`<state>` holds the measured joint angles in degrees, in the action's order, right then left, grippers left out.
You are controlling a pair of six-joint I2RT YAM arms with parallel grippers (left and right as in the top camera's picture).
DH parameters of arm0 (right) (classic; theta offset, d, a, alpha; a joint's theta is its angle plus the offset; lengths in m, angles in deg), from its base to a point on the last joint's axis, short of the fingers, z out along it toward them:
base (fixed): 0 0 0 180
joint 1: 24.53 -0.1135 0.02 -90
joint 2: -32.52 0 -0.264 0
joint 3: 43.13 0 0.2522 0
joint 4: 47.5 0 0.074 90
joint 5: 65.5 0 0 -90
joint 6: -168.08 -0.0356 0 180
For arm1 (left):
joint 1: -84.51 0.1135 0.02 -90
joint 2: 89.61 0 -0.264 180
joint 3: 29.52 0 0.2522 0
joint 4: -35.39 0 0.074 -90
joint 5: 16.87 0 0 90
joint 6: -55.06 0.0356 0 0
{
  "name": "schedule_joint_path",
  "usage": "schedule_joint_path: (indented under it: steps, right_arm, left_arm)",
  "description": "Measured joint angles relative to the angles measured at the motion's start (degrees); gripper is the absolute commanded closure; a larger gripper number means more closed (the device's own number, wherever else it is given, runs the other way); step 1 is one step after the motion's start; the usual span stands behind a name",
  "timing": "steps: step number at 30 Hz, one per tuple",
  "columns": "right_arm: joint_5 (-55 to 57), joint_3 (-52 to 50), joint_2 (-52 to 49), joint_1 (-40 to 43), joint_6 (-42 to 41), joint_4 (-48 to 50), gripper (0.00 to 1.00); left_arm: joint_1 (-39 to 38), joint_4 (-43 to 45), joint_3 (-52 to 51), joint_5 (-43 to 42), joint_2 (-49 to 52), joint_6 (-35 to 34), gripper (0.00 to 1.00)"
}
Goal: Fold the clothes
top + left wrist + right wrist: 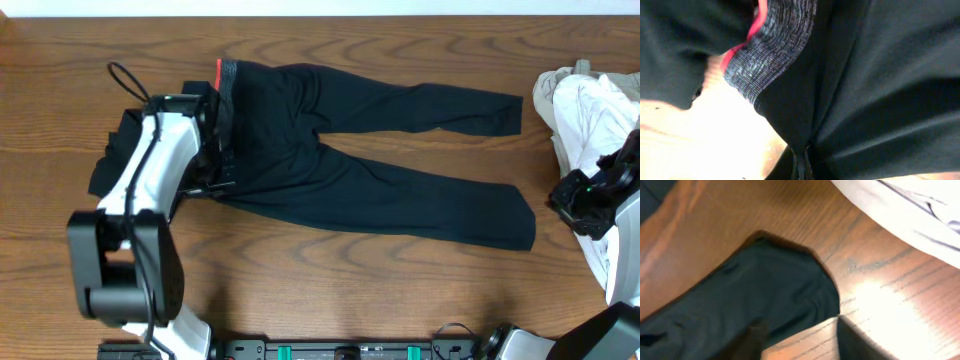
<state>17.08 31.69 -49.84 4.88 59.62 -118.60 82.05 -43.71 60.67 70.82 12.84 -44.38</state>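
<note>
Lying flat across the middle of the brown wooden table (pixel 330 280), the long black stretchy trousers (pixel 380 185) have their two narrow legs running toward the right of the overhead frame. Their grey ribbed waistband (pixel 775 50), trimmed with a red-orange edge (pixel 742 45), is at upper left. The left gripper (pixel 215 160) sits over that waist end. In its wrist view, creases converge between its fingers at the bottom edge, so the jaws appear pressed together on a pinch of cloth just below the waistband, though the close, dark view leaves that uncertain. Bright table shows beneath the band, suggesting the cloth is raised there, a hold that would suit carrying the waist over for a fold. The right gripper (pixel 800 347), at the far right of the overhead frame, hovers with jaws spread and the end of the lower leg and some wood between them. It is just beside the hem of the lower leg (pixel 765 285), likely placed to take that end. A pale crumpled garment (pixel 585 95) lies at upper right, and a small black garment (pixel 110 165) lies under the left arm.
</note>
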Motion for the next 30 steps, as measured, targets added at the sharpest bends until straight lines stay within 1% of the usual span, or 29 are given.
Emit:
schedule_joint_path:
  steps: [5,8,12,19,21,22,24,26,30]
  right_arm:
    - [0.17,-4.83,-2.82,0.00,0.04,4.76,0.50]
    - [0.31,-7.43,-5.86,0.00,0.00,6.05,0.51]
    - [0.42,-8.72,-8.92,0.00,-0.15,8.09,0.53]
    - [0.46,-9.38,-11.87,0.00,-0.79,10.40,0.60]
    - [0.61,-9.75,-11.98,0.00,-1.03,11.06,0.64]
    - [0.72,-9.97,-11.98,0.00,-1.29,11.52,0.69]
    - [0.83,-10.43,-12.00,0.00,-1.62,12.55,0.84]
    - [1.01,-10.93,-12.00,0.00,-2.32,13.29,0.99]
    - [0.90,-11.04,-12.00,0.04,-2.82,13.62,0.99]
  left_arm:
    - [0.00,-0.26,-0.02,0.20,-0.46,0.00,0.94]
    - [0.00,-0.26,-0.02,0.20,-0.46,0.00,0.94]
    - [0.00,-0.22,-0.02,0.20,-0.46,0.00,0.94]
    - [0.00,-0.22,-0.02,0.17,-0.46,-0.02,0.94]
    - [0.00,-0.22,-0.02,0.20,-0.46,-0.02,0.94]
    - [0.00,-0.22,-0.02,0.20,-0.46,0.00,0.94]
    - [0.00,-0.20,-0.02,0.20,-0.46,-0.02,0.95]
    - [0.00,-0.22,-0.02,0.17,-0.46,0.00,0.94]
    - [0.00,-0.24,-0.02,0.20,-0.46,-0.02,0.94]
